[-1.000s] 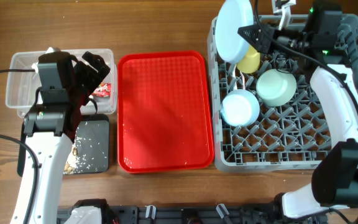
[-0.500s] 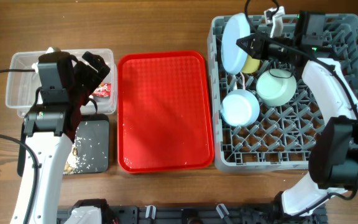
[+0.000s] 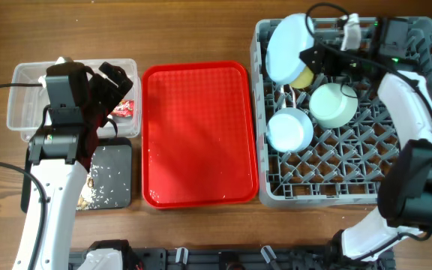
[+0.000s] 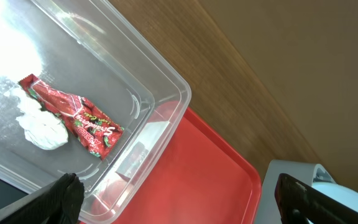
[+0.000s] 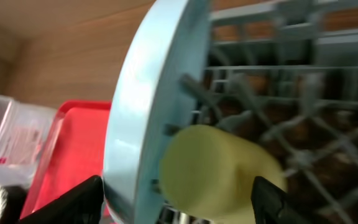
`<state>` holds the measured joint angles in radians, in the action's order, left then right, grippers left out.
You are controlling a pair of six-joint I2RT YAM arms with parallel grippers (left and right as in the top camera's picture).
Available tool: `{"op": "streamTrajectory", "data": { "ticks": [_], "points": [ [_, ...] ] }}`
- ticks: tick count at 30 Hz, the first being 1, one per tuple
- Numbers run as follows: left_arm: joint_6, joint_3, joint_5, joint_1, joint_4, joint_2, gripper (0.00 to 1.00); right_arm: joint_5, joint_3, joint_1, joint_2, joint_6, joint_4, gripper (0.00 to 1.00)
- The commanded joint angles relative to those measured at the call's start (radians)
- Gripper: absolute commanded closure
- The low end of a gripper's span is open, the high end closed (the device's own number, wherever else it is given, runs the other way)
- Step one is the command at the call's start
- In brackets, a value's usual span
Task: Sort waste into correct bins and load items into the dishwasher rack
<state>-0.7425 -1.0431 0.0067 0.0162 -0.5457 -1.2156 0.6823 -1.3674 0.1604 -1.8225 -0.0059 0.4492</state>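
Two dark fingertips (image 5: 79, 200) of the right gripper (image 3: 313, 58) stand spread wide on either side of the pale blue round plate (image 3: 287, 46). A second ago they were pinched shut on its rim and the plate hung higher, over the back-left corner of the large square blue-grey plastic dishwasher rack (image 3: 351, 161). Now it stands on edge among the pegs, against the small yellow cup (image 5: 219, 171). The left gripper (image 3: 115, 82) has not moved, its fingers (image 4: 61, 199) spread wide above the clear plastic rectangular tub (image 4: 166, 99). The right wrist view is blurred, so whether a finger touches the plate cannot be told. From overhead the plate hides most of the cup. The plate is smooth, matte and plain, tilted slightly away from the red rectangular tray (image 3: 197, 135).
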Motion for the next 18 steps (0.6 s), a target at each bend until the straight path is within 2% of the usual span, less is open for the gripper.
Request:
{"op": "streamTrajectory", "data": {
  "ticks": [1,3,4,10,18],
  "points": [
    [0.002,-0.012,0.004,0.008,0.003,-0.002,0.0,-0.117,-0.003,0.018,0.162,-0.018,0.032,0.18],
    [0.002,-0.012,0.004,0.008,0.003,-0.002,0.0,-0.22,-0.003,0.016,0.237,-0.017,0.079,0.12],
    [0.002,-0.012,0.004,0.008,0.003,-0.002,0.0,-0.266,-0.003,0.017,0.279,-0.016,0.104,0.0],
    [0.002,-0.012,0.004,0.008,0.003,-0.002,0.0,-0.301,-0.003,0.017,0.377,-0.017,0.223,0.0],
    [0.002,-0.012,0.004,0.008,0.003,-0.002,0.0,-0.301,-0.002,0.017,0.358,-0.018,0.225,0.0]
  ]
}}
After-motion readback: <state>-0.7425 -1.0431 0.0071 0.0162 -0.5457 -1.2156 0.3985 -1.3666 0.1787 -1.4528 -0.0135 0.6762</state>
